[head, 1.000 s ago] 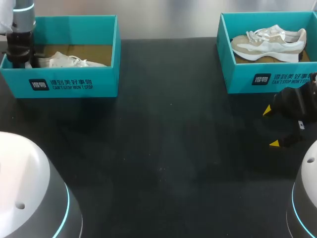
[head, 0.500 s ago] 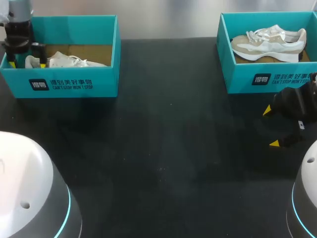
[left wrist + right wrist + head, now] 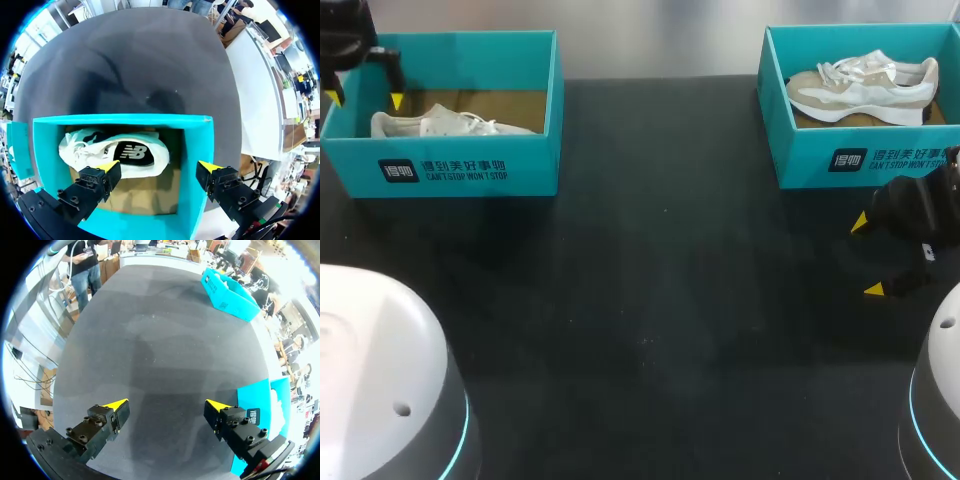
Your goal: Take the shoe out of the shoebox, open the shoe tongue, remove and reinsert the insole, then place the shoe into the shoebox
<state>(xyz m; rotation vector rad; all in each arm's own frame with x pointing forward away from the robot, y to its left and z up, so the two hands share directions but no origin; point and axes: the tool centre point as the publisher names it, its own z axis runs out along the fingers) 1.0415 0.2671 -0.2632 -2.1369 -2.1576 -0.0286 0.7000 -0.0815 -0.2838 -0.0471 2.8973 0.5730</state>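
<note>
**Worktop** point(image 3: 650, 300): black, carries two open teal boxes, well apart.

**Left shoebox** point(image 3: 455, 160): at the far left, brown card floor. In the left wrist view its end wall point(image 3: 192, 165) passes under the gap between the fingers.

**White shoe** point(image 3: 440, 123): stands on its sole inside the left shoebox, along the near wall, heel towards the box's left end. In the left wrist view the shoe point(image 3: 120, 152) has a dark insole. It sits below and just ahead of the fingers, touched by neither.

**Left gripper** point(image 3: 365, 98): hangs above the left end of the left shoebox. Fingers spread wide, holding nothing. In its wrist view point(image 3: 160, 167) one yellow tip is over the shoe's heel edge inside the box, the other beyond the end wall.

**Right shoebox** point(image 3: 860, 150): at the far right of the worktop.

**Beige-and-white shoe** point(image 3: 865, 85): stands on its sole inside the right shoebox, laces up, well apart from both pairs of fingers.

**Right gripper** point(image 3: 872, 255): beside the near wall of the right shoebox, outside it. Fingers spread, empty. In its wrist view point(image 3: 167, 404) only bare worktop lies between them. The right shoebox's teal wall point(image 3: 257, 405) is just beside one finger.
</note>
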